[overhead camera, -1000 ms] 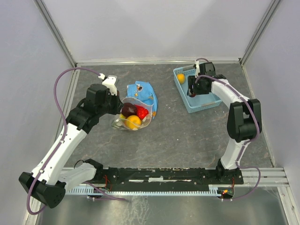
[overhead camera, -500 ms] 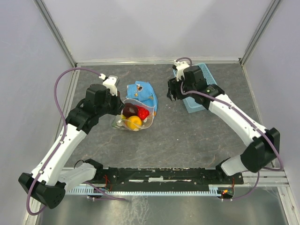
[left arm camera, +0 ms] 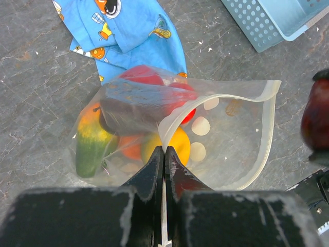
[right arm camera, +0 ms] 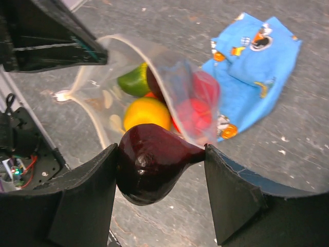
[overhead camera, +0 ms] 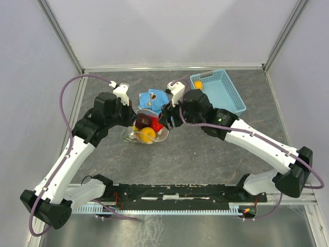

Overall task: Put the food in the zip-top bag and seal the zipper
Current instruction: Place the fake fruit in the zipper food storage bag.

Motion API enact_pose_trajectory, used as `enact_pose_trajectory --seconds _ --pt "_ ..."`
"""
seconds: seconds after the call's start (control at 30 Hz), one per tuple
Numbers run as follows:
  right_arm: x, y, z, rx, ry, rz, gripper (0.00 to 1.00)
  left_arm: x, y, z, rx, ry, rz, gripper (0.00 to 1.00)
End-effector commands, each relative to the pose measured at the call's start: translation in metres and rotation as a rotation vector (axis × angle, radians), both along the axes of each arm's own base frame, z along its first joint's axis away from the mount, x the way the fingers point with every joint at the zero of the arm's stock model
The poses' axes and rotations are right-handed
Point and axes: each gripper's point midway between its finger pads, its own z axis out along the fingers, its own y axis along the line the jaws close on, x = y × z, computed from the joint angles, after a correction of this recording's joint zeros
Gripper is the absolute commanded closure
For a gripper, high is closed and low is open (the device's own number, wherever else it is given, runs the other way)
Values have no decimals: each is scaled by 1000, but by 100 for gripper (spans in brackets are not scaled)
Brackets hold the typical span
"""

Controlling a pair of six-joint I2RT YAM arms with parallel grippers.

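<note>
The clear zip-top bag [overhead camera: 149,135] lies open left of centre, with its white zipper [left arm camera: 268,128] curving round the mouth. Inside are a green-orange fruit [left arm camera: 90,146], a yellow one [left arm camera: 181,145], a red one [left arm camera: 146,75] and a dark maroon one [left arm camera: 131,103]. My left gripper [left arm camera: 164,150] is shut on the bag's upper rim and holds the mouth open. My right gripper [right arm camera: 162,154] is shut on a dark maroon fruit [right arm camera: 149,170] just above the bag's mouth [right arm camera: 103,87]. That fruit also shows at the right edge of the left wrist view [left arm camera: 316,116]. A yellow fruit [overhead camera: 198,85] lies in the basket.
A blue patterned cloth [overhead camera: 154,98] lies just behind the bag, partly under it. A light blue plastic basket [overhead camera: 226,95] stands at the back right. Grey walls enclose the back and both sides of the table.
My right arm has swung left from the basket to the bag's mouth, carrying the dark maroon fruit. My left gripper has kept its hold on the bag's rim.
</note>
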Motion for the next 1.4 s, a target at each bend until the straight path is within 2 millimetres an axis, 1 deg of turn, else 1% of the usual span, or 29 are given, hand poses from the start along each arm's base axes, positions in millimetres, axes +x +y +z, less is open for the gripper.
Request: enact_pose_trajectory --seconds 0.0,0.1,0.17,0.37,0.57,0.73,0.9,1.03,1.17,1.37 --pt "-9 33 16 103 -16 49 46 6 -7 15 -26 -71 -43 97" --pt "-17 52 8 106 11 93 46 6 -7 14 -27 -67 -45 97" --pt "-17 62 3 105 20 93 46 5 -8 13 -28 -65 -49 97" --pt "-5 81 -10 163 55 29 46 5 -9 13 -31 -64 -55 97" --pt "3 102 -26 198 94 15 45 4 -11 13 -37 -62 -62 97" --pt "14 110 -41 191 102 -17 43 4 -10 15 -38 -66 -60 97" --pt "13 124 -55 194 142 11 41 3 -10 15 -39 -65 -63 97" --pt "12 129 -64 190 158 28 36 3 -11 15 -41 -65 -63 97" --pt "9 131 -69 186 169 49 27 3 -10 15 -41 -67 -63 97" --pt "5 135 -68 195 174 77 21 3 -10 15 -40 -68 -62 97"
